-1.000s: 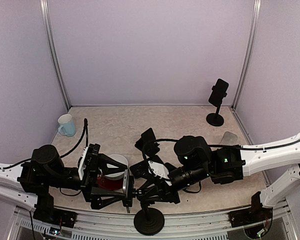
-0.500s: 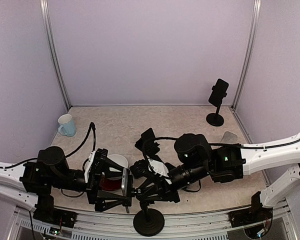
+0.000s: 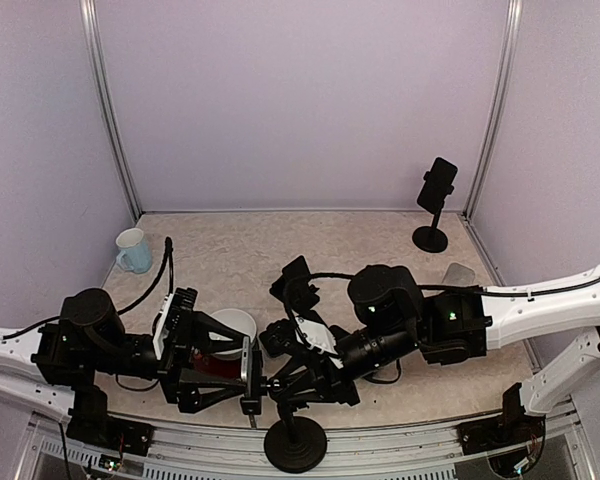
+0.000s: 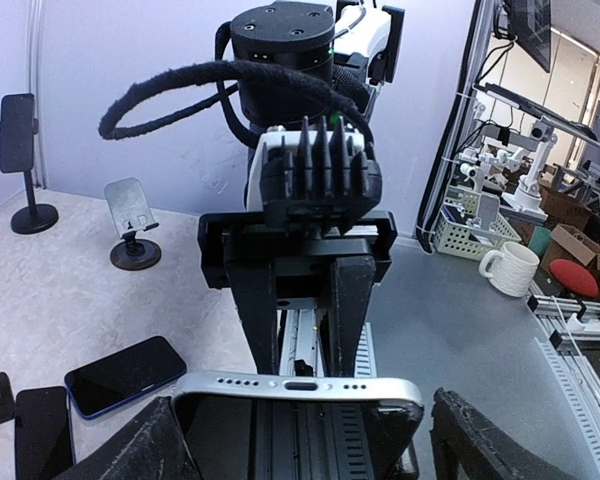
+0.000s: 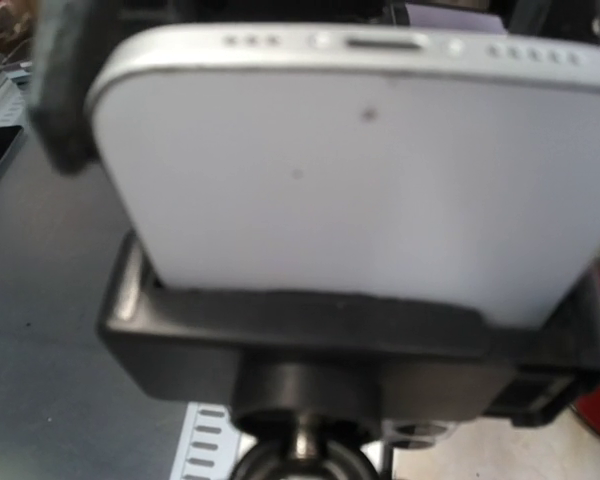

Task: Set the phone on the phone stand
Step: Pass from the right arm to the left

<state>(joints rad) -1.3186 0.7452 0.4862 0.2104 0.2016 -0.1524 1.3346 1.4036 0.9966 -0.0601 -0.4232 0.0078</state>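
Observation:
The phone (image 4: 300,385) has a silver frame and a white back (image 5: 360,170). It stands port end up in the black clamp (image 5: 310,330) of the phone stand, whose round base (image 3: 296,445) sits at the table's near edge. My left gripper (image 3: 248,378) straddles the phone's sides; its left finger (image 4: 160,445) is against the phone, and a thin gap shows at the other, so it is open. My right gripper (image 3: 278,385) reaches in behind the phone. Its fingers (image 4: 252,300) are shut on the stand's top, and the grip itself is hidden.
A second tall stand (image 3: 435,205) with a dark phone stands at the back right, with a small grey stand (image 3: 458,275) near it. A black phone (image 3: 295,275) lies mid-table, another dark one (image 4: 125,375) near my left gripper. A light blue mug (image 3: 133,250) is at the left.
My left arm swung in toward the stand, then drew back a little to the left. The right arm and the stand stayed in place.

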